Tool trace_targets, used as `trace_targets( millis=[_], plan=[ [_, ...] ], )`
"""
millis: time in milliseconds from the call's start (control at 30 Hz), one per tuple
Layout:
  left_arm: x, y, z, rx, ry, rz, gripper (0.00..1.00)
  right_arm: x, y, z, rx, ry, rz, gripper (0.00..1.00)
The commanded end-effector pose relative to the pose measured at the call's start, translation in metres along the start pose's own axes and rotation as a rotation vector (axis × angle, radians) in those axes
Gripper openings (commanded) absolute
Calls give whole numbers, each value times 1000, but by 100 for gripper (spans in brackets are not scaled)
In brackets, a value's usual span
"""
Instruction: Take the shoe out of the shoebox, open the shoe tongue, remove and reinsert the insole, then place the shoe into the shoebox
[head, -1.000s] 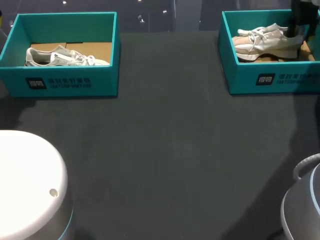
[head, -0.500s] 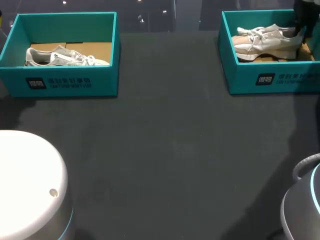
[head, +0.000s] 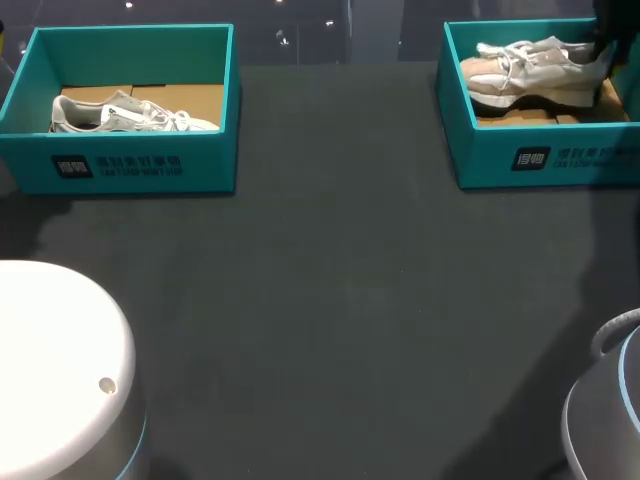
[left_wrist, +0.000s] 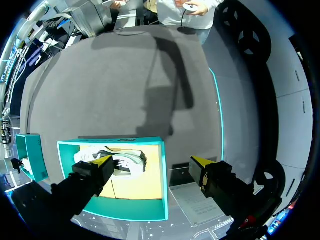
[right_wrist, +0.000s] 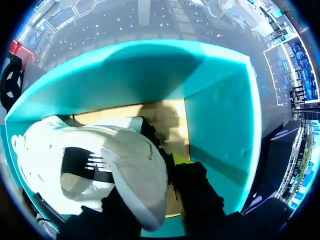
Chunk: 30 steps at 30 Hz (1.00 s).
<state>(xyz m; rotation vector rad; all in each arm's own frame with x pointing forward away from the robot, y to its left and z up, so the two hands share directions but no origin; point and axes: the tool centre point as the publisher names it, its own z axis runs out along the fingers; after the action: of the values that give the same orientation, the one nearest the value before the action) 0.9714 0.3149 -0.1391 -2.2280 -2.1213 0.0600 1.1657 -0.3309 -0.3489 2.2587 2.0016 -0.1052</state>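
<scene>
Two teal shoeboxes stand well apart on the dark table (head: 340, 300) in the head view. The left shoebox (head: 120, 165) holds a grey shoe (head: 130, 114) lying on its cardboard floor. The right shoebox (head: 500, 160) holds a beige shoe (head: 535, 70), toe pointing toward the table's middle. Its sole looks raised off the cardboard, with a dark shadow under it. My right arm (head: 612, 40) comes in at the far right corner and meets that shoe at its heel.

From the left wrist view, the left gripper (left_wrist: 152, 162) hangs above the left shoebox with its fingers spread wide and nothing between them. The grey shoe lies under the gripper, just beside one yellow tip.

From the right wrist view, the right gripper (right_wrist: 157, 177) is clamped on the heel of the beige shoe, one dark finger on each side of the heel wall. Only one yellow tip shows. The shoe sits tilted inside the right shoebox, its opening facing the camera, near the box's corner.
</scene>
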Motion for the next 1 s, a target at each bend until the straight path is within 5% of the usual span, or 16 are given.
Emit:
trace_targets(
  millis=[33,700,1000],
  plan=[
    [0,0,0,0,3,1,100,-9,-11,-25,-33,-8,8,0],
    [0,0,0,0,3,1,100,-36,-6,-53,-58,-41,-17,0],
    [0,0,0,0,3,1,100,-32,-7,-82,-44,-31,-39,0]
  ],
)
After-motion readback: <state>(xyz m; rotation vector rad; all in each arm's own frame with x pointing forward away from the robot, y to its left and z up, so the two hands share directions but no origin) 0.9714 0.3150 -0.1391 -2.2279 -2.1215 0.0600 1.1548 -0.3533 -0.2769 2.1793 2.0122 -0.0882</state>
